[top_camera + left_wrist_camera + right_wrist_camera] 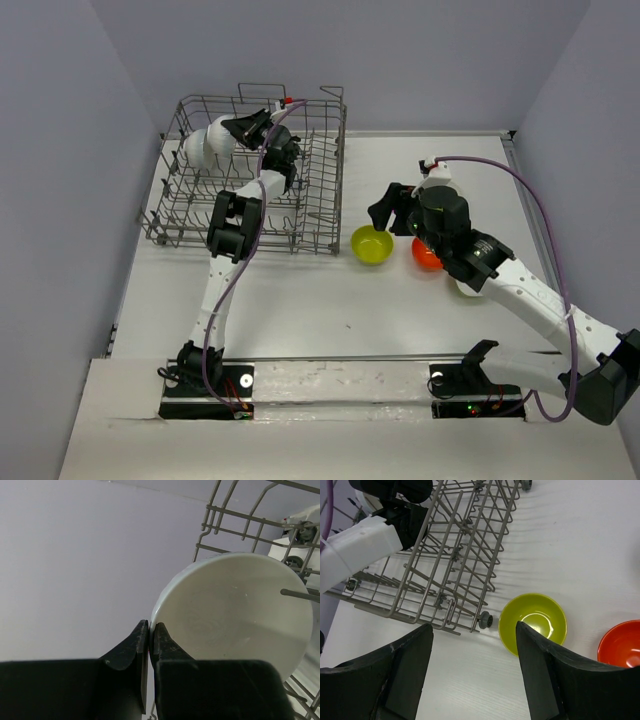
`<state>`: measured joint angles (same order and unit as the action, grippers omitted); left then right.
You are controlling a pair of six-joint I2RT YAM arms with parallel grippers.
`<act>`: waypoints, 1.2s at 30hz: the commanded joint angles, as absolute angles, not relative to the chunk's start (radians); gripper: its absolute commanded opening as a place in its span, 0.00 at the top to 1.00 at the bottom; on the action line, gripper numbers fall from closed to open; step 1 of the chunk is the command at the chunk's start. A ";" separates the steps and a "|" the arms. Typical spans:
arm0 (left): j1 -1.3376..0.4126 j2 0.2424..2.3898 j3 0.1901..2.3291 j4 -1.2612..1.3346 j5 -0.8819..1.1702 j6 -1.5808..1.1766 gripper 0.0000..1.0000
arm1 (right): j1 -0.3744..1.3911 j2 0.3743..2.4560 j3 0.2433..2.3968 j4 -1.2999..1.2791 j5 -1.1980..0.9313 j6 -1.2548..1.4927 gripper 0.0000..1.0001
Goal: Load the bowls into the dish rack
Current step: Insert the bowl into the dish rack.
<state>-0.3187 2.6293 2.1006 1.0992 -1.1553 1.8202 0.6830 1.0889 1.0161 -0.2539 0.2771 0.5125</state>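
Left gripper (150,636) pinches white bowl (235,615) by its rim, inside rack (320,200), far-left end. Right gripper (475,670) spread wide; yellow bowl (532,625) just beyond fingertips, beside rack.

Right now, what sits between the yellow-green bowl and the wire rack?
Nothing: the right wrist view shows only bare white table between the yellow-green bowl and the dish rack.
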 commanded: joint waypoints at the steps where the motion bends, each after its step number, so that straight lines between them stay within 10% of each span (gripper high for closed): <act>1: -0.311 2.622 2.140 1.160 -1.161 1.801 1.00 | 0.695 1.086 1.014 -0.201 0.290 0.509 0.27; 22: -0.321 2.609 2.059 1.161 -1.166 1.816 0.97 | 0.695 1.091 1.020 -0.201 0.295 0.502 0.27; 36: -0.325 2.580 2.037 1.108 -1.173 1.787 0.68 | 0.695 1.097 1.025 -0.201 0.296 0.502 0.27</act>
